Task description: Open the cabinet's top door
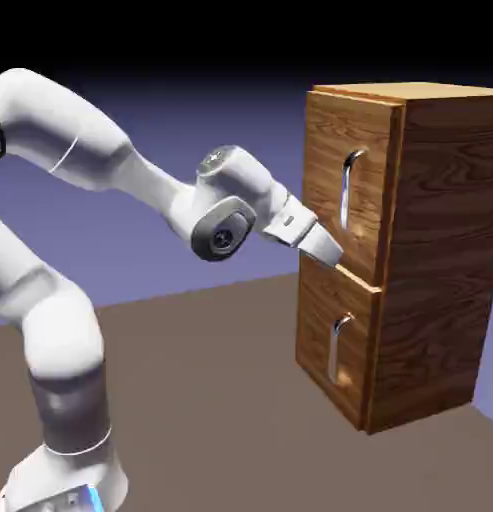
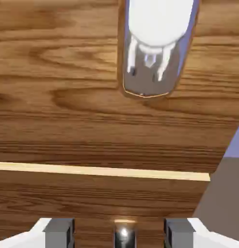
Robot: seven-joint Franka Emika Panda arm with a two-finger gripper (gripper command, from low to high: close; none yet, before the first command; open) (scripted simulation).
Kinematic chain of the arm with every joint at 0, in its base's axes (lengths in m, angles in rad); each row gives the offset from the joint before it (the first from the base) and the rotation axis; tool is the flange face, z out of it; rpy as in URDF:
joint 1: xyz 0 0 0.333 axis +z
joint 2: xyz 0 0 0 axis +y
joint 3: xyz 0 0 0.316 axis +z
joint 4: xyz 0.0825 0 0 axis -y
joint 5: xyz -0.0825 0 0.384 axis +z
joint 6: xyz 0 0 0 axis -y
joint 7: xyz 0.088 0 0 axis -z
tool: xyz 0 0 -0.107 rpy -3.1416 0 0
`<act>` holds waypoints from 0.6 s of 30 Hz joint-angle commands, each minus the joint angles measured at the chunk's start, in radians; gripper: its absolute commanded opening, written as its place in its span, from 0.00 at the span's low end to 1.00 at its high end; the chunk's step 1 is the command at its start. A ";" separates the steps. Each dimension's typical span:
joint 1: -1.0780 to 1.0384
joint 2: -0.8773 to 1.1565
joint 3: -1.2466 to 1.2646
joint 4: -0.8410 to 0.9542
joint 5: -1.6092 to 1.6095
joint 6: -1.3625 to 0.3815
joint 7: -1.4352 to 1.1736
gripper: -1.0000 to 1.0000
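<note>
Open gripper low at the seam, short of the top door's handle

Nearest, the white two-finger gripper (image 1: 335,255) stands released, holding nothing, its grey fingertips (image 2: 58,232) apart; it sits by the pale seam between panels, below the long curved silver bar handle (image 1: 348,190), so closing here would likely catch bare wood (or the short lower handle (image 1: 337,345)); beyond, the tall, smooth wood-grain top door (image 1: 330,150) looks shut on the boxy brown cabinet (image 1: 440,260) at the right.

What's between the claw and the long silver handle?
Only the pale seam and bare wood of both doors. In the exterior view, the claw sits below the long handle, nothing else between.
</note>
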 commanded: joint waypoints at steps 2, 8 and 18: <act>0.025 -0.014 -0.026 0.006 -0.087 -0.009 0.068 0.50; 0.101 -0.056 -0.105 0.023 -0.348 -0.038 0.271 0.50; 0.227 -0.126 -0.237 0.052 -0.783 -0.085 0.609 0.50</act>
